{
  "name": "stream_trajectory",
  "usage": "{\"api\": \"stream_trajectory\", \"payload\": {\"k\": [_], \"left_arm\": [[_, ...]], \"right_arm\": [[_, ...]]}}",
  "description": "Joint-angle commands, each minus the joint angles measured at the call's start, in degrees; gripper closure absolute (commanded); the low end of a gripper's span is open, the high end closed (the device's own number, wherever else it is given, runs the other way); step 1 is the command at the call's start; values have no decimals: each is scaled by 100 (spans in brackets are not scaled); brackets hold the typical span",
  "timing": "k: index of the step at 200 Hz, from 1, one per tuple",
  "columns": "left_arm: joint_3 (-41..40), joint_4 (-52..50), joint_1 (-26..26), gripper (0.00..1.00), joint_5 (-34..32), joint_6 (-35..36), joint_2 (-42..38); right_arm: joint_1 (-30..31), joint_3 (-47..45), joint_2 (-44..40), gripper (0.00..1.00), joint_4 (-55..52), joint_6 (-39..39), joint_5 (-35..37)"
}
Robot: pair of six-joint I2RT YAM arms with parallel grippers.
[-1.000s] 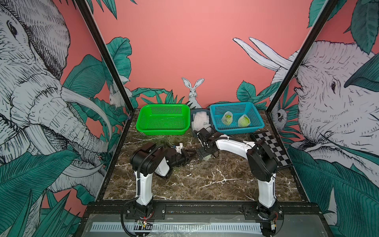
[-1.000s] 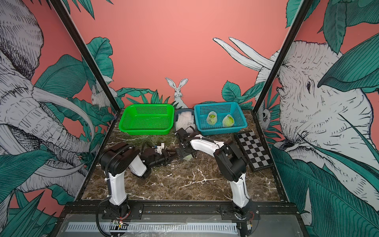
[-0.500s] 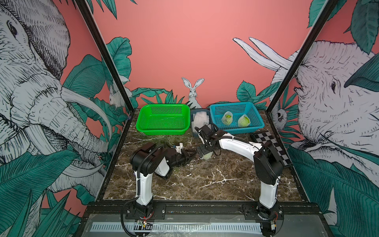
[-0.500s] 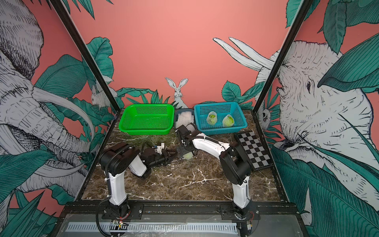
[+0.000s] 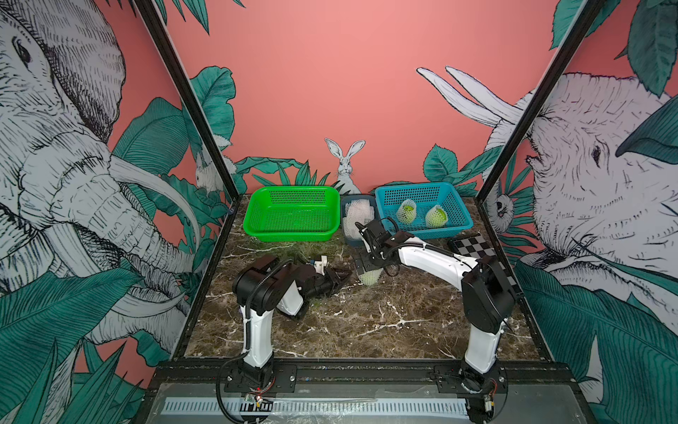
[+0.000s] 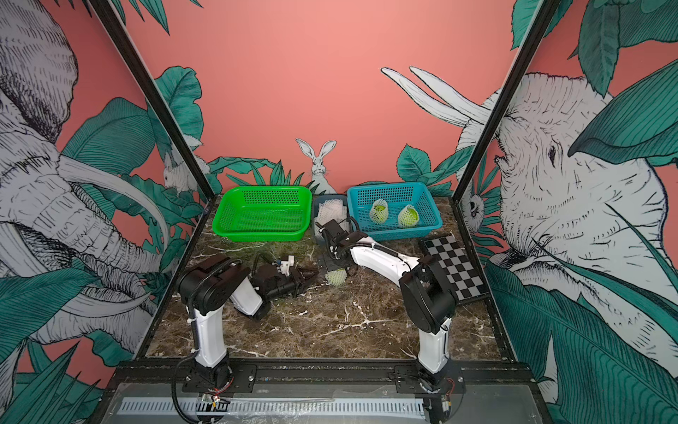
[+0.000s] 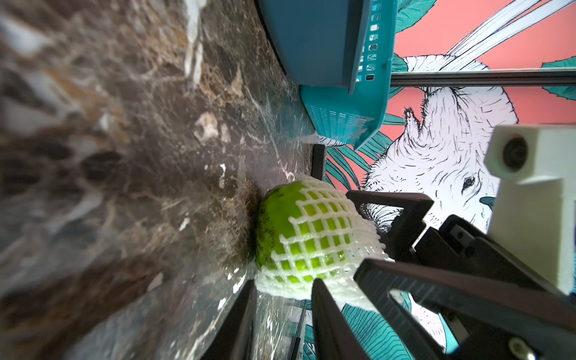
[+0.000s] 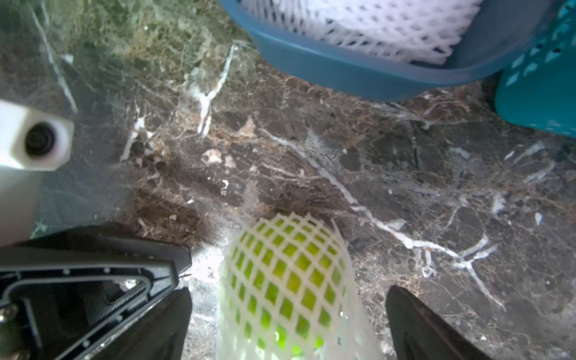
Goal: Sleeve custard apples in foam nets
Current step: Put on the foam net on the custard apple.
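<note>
One custard apple (image 5: 368, 278) (image 6: 336, 276) in a white foam net stands on the marble table at mid-depth. In the left wrist view the net (image 7: 314, 237) covers most of this apple, and bare green skin shows at the table end. My right gripper (image 5: 368, 267) (image 8: 290, 291) hangs over it, open wide, with a finger (image 8: 414, 321) on each side and not touching. My left gripper (image 5: 341, 276) (image 7: 282, 288) lies low just left of it, narrowly open, with nothing between its tips. Two more netted custard apples (image 5: 406, 212) (image 5: 436, 216) sit in the blue basket (image 5: 455, 205).
A small grey-blue bin (image 5: 348, 236) between the baskets holds spare foam nets (image 5: 357, 214) (image 8: 374, 28). An empty green basket (image 5: 293, 214) stands at the back left. A checkerboard (image 5: 477, 246) lies on the right, partly under my right arm.
My right arm's elbow has swung to the right while its gripper stays over the netted apple, which now shows more. The left arm has not moved.
</note>
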Motion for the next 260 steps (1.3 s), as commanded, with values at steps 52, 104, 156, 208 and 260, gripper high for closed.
{"api": "stream_trajectory", "payload": {"k": [52,104,156,208,260], "left_arm": [[-39,199,-1,68,81,-5,4],[-57,200,-1,68,62,-5,2],[-68,199,-1,69,74,-18,20],[-48,199,-1,69,67,-15,42],[-14,199,-1,69,71,-39,54]], "right_arm": [[-21,-155,238,3,39,318,-12],[-17,-65,519,11,48,219,112],[-22,34,895,11,43,75,107],[-18,-258,912,11,350,29,0],[-14,-1208,352,8,1288,-80,-114]]}}
